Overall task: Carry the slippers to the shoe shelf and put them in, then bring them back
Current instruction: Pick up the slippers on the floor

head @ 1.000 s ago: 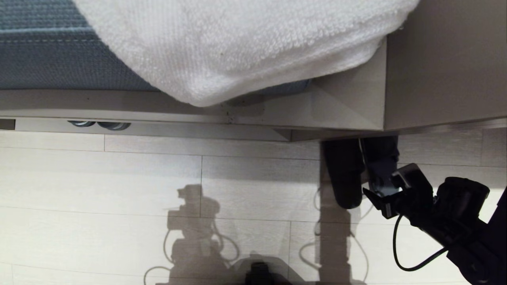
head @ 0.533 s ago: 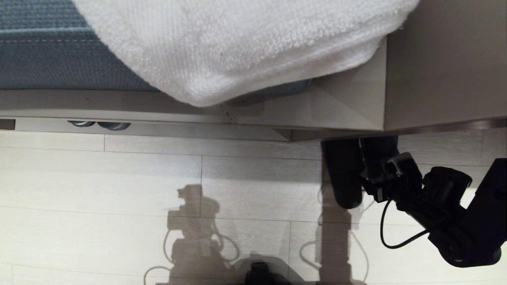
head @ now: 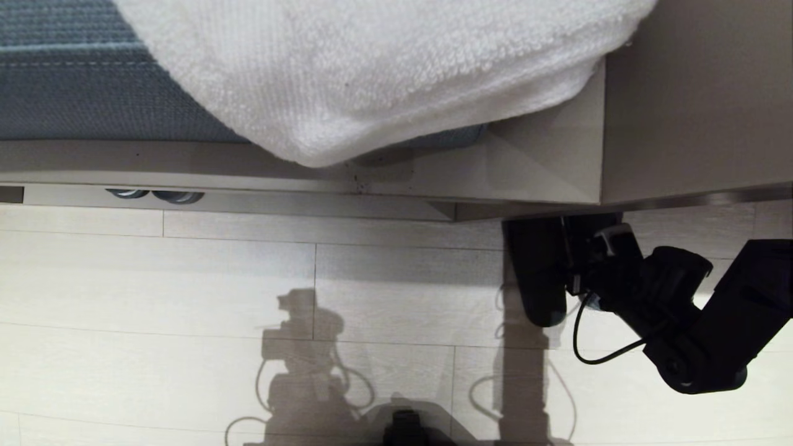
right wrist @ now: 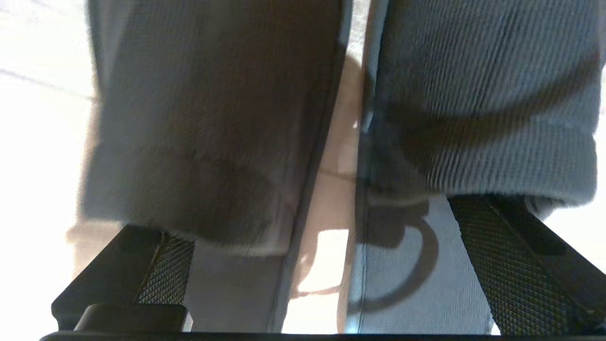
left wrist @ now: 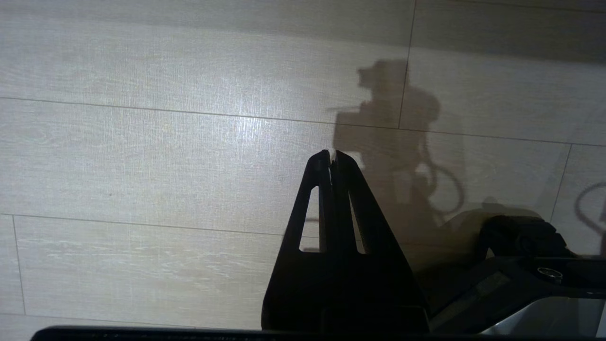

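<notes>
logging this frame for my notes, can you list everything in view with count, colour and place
slippers: two, dark navy-black, side by side on the floor, toes under the bench edge, heels sticking out
towel: one, white, draped over the bench top, stopping short of its front
cushion: one, blue-grey, on the bench top, partly under the towel
bench: one, beige, across the top of the head view
round objects: two, dark, under the bench edge on the robot's left; too little shows to name them
floor: pale wood planks, with the robot's shadow
right gripper: black, jaws open, one finger at each slipper's band
left gripper: black, jaws shut, over bare floor
</notes>
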